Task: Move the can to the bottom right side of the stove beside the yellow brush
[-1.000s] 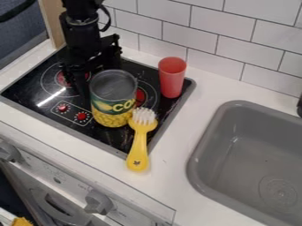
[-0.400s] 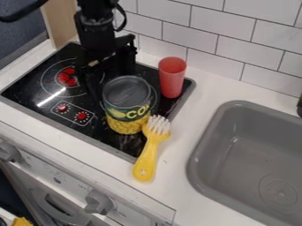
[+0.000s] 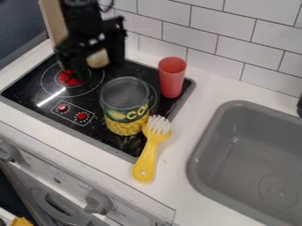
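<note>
The gripper [image 3: 99,70] hangs over the back left part of the stove, blurred, with its two fingers spread apart. It is up and to the left of the can [image 3: 125,106] and apart from it. The can, with a green and yellow corn label, stands upright on the right front part of the black stove [image 3: 44,110]. Close against its lower right side is the yellow brush [image 3: 147,156], white bristles up by the can, handle lying over the stove's edge onto the counter.
A red cup [image 3: 171,79] stands at the stove's back right corner, behind the can. The grey sink [image 3: 259,154] is set into the white counter on the right. A tiled wall [image 3: 218,39] runs along the back.
The can moved a little right and toward the front, and the brush shifted the same way. The gripper first went right with them, then drew back up and left, away from the can.
</note>
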Available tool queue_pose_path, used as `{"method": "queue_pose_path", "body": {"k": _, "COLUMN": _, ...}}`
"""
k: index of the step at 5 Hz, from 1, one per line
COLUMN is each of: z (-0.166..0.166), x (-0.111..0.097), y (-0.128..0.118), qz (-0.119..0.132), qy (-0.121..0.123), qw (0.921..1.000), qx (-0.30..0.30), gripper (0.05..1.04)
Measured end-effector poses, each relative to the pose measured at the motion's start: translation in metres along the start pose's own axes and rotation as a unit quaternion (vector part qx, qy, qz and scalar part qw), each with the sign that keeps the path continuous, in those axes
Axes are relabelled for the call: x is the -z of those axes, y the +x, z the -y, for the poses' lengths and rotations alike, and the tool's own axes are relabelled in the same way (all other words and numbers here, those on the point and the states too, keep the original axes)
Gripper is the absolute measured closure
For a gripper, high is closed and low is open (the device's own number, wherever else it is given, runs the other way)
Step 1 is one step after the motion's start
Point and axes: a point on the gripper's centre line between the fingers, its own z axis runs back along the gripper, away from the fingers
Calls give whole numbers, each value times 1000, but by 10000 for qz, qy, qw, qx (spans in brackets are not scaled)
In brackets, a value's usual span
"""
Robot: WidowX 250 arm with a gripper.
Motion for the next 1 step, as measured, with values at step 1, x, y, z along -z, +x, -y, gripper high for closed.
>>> {"method": "queue_pose_path", "body": {"k": 1, "z": -1, "x": -25, "y": 5, "qz": 94, "qy": -267, "qw": 9995, "qx": 158, "gripper": 83}}
